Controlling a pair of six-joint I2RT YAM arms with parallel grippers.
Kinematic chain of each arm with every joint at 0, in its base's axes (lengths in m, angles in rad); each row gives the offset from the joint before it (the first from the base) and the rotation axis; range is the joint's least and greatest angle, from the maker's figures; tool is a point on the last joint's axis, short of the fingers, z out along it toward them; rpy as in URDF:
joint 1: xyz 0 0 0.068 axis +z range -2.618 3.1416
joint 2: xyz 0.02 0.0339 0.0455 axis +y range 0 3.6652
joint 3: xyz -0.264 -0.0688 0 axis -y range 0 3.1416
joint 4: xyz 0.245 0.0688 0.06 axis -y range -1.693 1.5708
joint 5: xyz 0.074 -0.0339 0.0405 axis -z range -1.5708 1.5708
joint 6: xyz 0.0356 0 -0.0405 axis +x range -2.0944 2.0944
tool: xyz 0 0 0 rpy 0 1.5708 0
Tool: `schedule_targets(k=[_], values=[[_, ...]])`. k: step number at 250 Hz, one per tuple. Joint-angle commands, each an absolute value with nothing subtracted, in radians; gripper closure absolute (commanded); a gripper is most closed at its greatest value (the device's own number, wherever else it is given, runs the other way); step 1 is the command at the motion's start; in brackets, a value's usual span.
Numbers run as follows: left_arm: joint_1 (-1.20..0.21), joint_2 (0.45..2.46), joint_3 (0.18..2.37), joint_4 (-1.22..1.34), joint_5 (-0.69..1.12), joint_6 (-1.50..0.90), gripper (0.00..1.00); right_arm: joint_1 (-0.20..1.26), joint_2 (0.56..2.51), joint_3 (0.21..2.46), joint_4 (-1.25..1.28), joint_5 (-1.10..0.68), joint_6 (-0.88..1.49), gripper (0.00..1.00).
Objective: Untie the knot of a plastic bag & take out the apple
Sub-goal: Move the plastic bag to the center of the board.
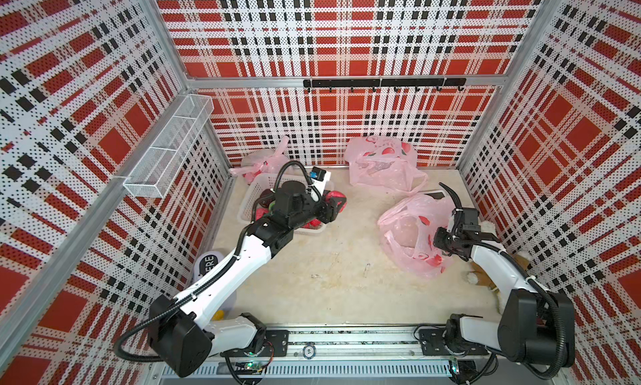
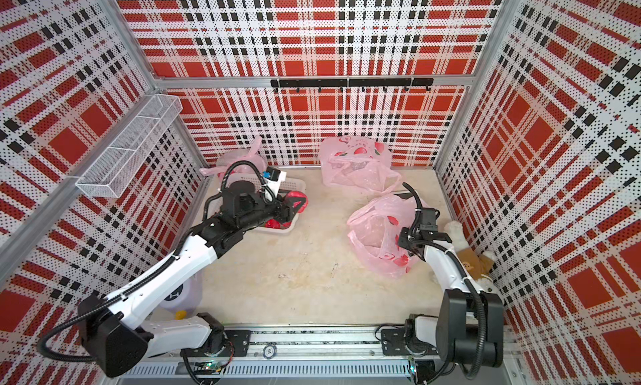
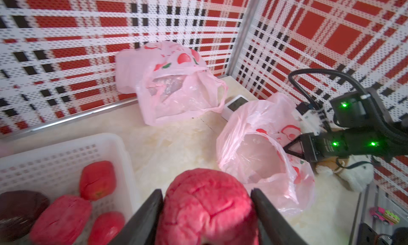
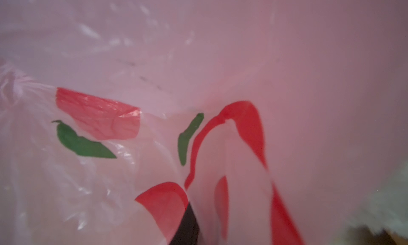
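Just beside the white basket (image 3: 55, 157), the left pincer (image 3: 205, 191) is clenched on the red apple (image 3: 205, 213), which is clear of the pink bag (image 1: 409, 234). Removal is judged complete. The bag lies open-mouthed on the desk, its knot apparently undone. The right pincer (image 1: 437, 243) sits at the bag's rim (grip cannot be told: plastic hides the jaws). Legible writing: "ERE" on a white jug (image 1: 207, 262); the bag print is unreadable.
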State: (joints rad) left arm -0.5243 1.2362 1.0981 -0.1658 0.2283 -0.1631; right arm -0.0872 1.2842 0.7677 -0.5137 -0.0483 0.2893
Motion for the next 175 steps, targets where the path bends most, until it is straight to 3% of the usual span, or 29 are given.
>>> schedule_targets(k=[1,24,53,74,116,175], values=[[-0.444,1.19,1.069,-0.231,0.258,-0.174,0.38,-0.089,1.353,0.847,-0.487,-0.057,0.289,0.84],[-0.347,1.174,1.073,-0.281,0.278,-0.182,0.38,-0.088,1.419,0.921,-0.521,-0.052,0.278,0.78],[-0.198,1.169,1.094,-0.355,0.283,-0.204,0.38,-0.089,1.414,0.961,-0.535,-0.045,0.288,0.46],[-0.099,1.179,1.115,-0.394,0.285,-0.206,0.38,-0.089,1.375,0.98,-0.551,-0.037,0.285,0.34],[0.021,1.28,1.172,-0.41,0.287,-0.203,0.38,-0.089,1.28,1.022,-0.606,-0.069,0.263,0.27],[-0.011,1.499,1.274,-0.426,0.133,-0.176,0.35,-0.082,1.141,1.048,-0.656,-0.148,0.263,0.31]])
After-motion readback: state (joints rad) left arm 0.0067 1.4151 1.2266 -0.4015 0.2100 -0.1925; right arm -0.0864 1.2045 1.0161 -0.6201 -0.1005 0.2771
